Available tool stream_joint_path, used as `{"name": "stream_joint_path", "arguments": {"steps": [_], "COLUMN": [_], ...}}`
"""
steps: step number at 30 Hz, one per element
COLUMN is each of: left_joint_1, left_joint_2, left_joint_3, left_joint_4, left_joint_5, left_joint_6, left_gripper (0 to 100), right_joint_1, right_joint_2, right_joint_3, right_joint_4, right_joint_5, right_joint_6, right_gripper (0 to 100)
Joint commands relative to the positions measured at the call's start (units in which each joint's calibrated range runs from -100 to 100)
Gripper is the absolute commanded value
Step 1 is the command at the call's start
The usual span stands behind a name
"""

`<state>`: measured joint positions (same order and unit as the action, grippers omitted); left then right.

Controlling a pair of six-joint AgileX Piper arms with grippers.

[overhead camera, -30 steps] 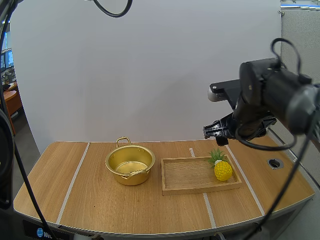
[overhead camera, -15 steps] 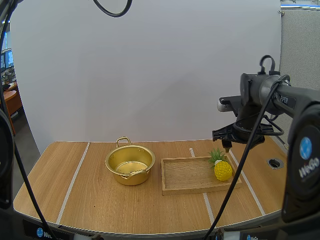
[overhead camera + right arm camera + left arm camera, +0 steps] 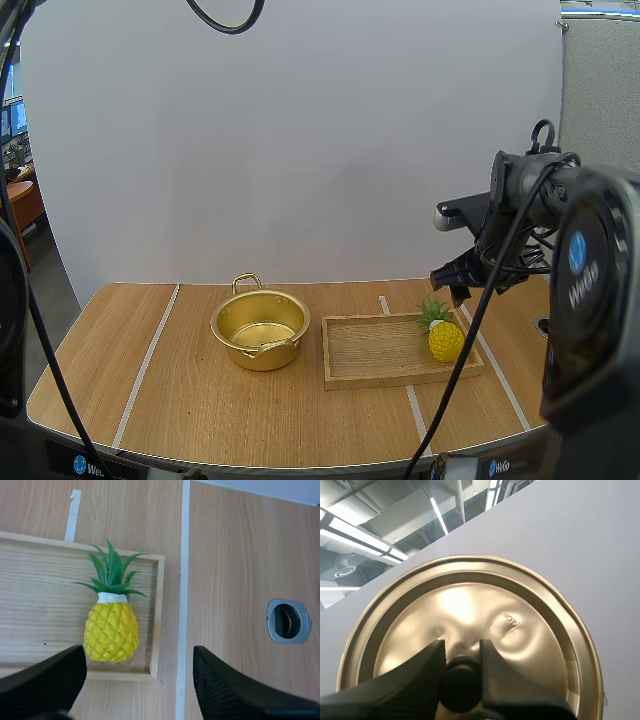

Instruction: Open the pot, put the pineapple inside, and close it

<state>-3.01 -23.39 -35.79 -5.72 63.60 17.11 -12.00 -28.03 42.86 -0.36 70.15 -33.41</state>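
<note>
my right pincer (image 3: 139, 656) hangs over the right end of the wooden tray (image 3: 375, 352), spread wide, its two fingers well apart with nothing between them. below it, the pineapple (image 3: 111, 630) lies flat inside the tray at that same right end, near the right rim, with its green crown pointing to the tray's far rim. from the high view this pincer (image 3: 456, 291) hovers above the tray's far right corner, clear of the fruit (image 3: 445, 341).

my left pincer (image 3: 461, 649) is closed on the black knob (image 3: 460, 684) of the gold lid (image 3: 470, 611), and the lid's face is turned to my wrist camera.

the pot (image 3: 229, 312) stands open on the table (image 3: 180, 400) just left of the tray, not touching it. a round grommet hole (image 3: 287, 621) sits in the tabletop to the right of the tray.
</note>
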Motion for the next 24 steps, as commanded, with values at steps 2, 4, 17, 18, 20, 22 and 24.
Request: {"name": "stream_joint_path", "arguments": {"steps": [2,4,17,18,20,22,24], "left_joint_1": [-0.1,-0.1,-0.1,-0.1,-0.1,-0.1,-0.1], "left_joint_2": [-0.4,-0.4,-0.4,-0.4,-0.4,-0.4,-0.4], "left_joint_3": [-0.5,-0.5,-0.5,-0.5,-0.5,-0.5,-0.5], "left_joint_4": [0.4,0.4,0.4,0.4,0.4,0.4,0.4], "left_joint_5": [-1.9,-1.9,-1.9,-1.9,-1.9,-1.9,-1.9], "left_joint_6": [-0.1,-0.1,-0.1,-0.1,-0.1,-0.1,-0.1], "left_gripper": [0,0,0,0,0,0,0], "right_joint_1": [-0.2,-0.2,-0.2,-0.2,-0.2,-0.2,-0.2], "right_joint_2": [3.6,5.4,13.0,13.5,14.2,14.7,15.3], "right_joint_3": [-0.5,-0.5,-0.5,-0.5,-0.5,-0.5,-0.5], "right_joint_4": [2.1,4.6,8.2,8.6,8.7,8.7,9.3], "right_joint_5": [-3.7,-3.9,-6.5,-6.7,-7.0,-7.2,-7.2], "right_joint_6": [-3.3,-5.5,-9.6,-9.9,-10.1,-10.1,-10.2], "right_gripper": [100,100,100,100,100,100,100]}}
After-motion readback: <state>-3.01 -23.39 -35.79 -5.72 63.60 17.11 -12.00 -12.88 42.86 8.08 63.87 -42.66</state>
